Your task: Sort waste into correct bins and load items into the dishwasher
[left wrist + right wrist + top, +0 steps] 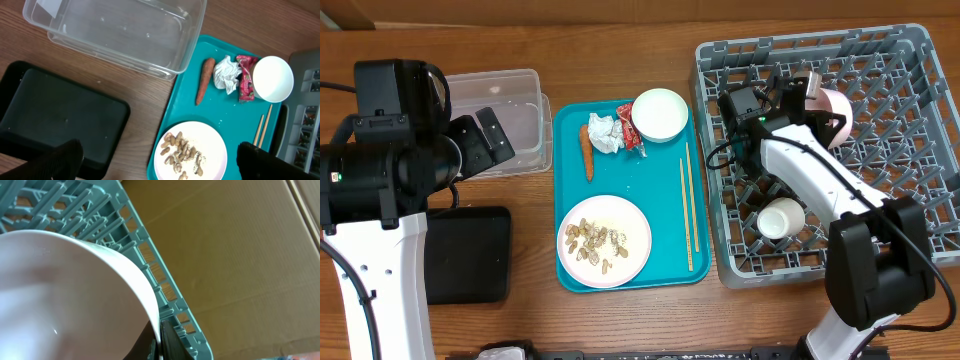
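Observation:
My right gripper [812,98] is shut on the rim of the pale pink bowl [836,112] and holds it on edge over the grey dish rack [910,60]. The right wrist view shows the bowl [65,295] pinched between the fingers [159,342]. A small white cup [782,218] sits in the rack. My left gripper [492,135] is open and empty above the clear tub [515,90]; its fingers [160,161] spread wide. The teal tray holds the carrot [588,152], paper wad [603,133], red wrapper [629,126], white bowl [660,114], chopsticks [688,205] and a white plate [632,235] with beige scraps [592,242].
The black tray [470,255] lies at front left, beside the teal tray [565,200]. The left wrist view shows the clear tub [120,35], black tray [55,115] and teal tray [235,115]. Cardboard [235,245] lies beyond the rack's far edge.

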